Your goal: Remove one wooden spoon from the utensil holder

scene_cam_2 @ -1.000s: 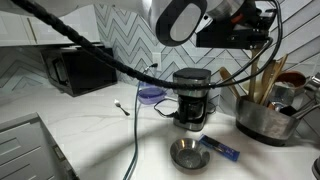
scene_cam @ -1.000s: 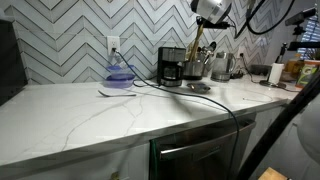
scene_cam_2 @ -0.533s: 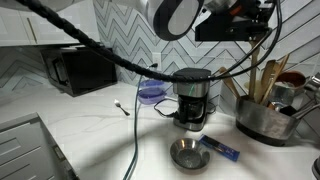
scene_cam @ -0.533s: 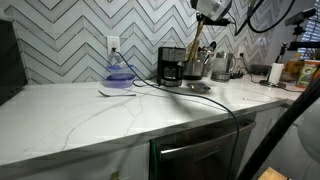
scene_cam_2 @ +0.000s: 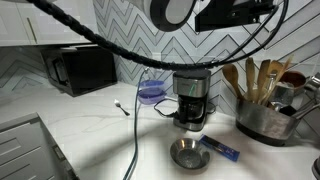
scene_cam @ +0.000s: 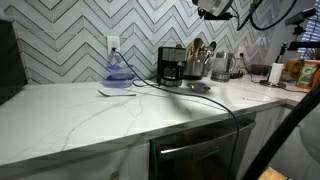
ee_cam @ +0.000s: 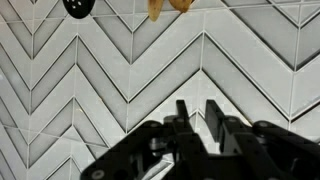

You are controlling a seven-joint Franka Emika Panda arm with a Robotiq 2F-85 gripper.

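Several wooden spoons [scene_cam_2: 250, 75] stand upright in the utensil holder [scene_cam_2: 262, 118], a grey pot right of the black coffee maker [scene_cam_2: 190, 98]. They also show in an exterior view [scene_cam: 198, 47], where the holder itself is in view just right of the coffee maker [scene_cam: 171, 66]. My gripper [scene_cam: 215, 8] is high above the spoons, at the top edge of both exterior views [scene_cam_2: 235, 10]. In the wrist view its jaws [ee_cam: 199, 118] stand a narrow gap apart with nothing between them, facing the chevron tile wall. Two spoon tips [ee_cam: 156, 9] poke in at the top edge.
A shiny kettle [scene_cam: 222, 66] stands next to the spoons. A small metal bowl [scene_cam_2: 186, 152] and a blue packet [scene_cam_2: 220, 148] lie before the coffee maker. A purple bowl [scene_cam: 119, 75] sits by the wall outlet. A black microwave [scene_cam_2: 80, 70] stands at the back.
My gripper has risen from just above the spoon tops to the top edge of both exterior views. The spoons have stayed in the holder.
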